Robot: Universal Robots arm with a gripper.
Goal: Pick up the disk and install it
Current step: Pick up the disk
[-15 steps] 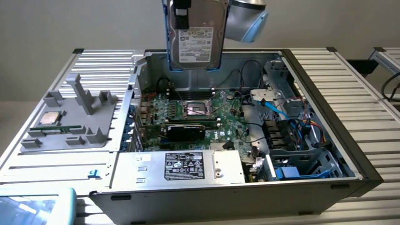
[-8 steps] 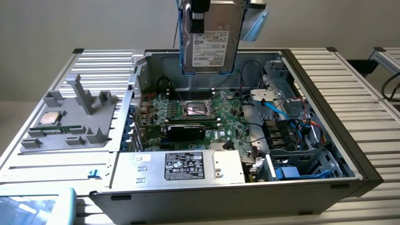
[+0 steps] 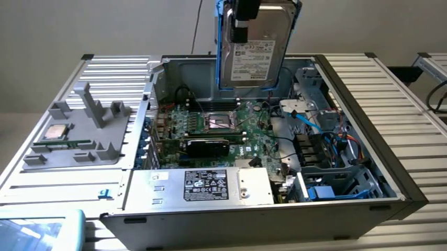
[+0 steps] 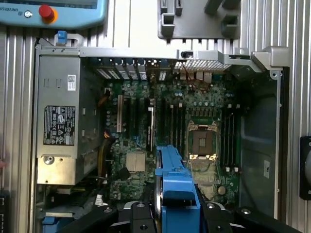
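Note:
The disk (image 3: 257,52), a silver-grey hard drive with a white label in a blue carrier frame, hangs upright high above the back of the open computer case (image 3: 391,172). My gripper (image 3: 241,23) is shut on its top end. In the wrist view the carrier's blue edge (image 4: 174,182) runs out from between my black fingers (image 4: 138,216), with the motherboard (image 4: 146,145) and its CPU socket (image 4: 201,143) far below. The disk touches nothing in the case.
A silver power-supply box (image 3: 209,185) with a black label fills the case's front. A drive bay with blue parts (image 3: 335,185) and cables sits at the exterior view's right. A grey fixture (image 3: 80,136) holds a CPU chip (image 3: 57,132). A teach pendant (image 3: 35,230) lies nearby.

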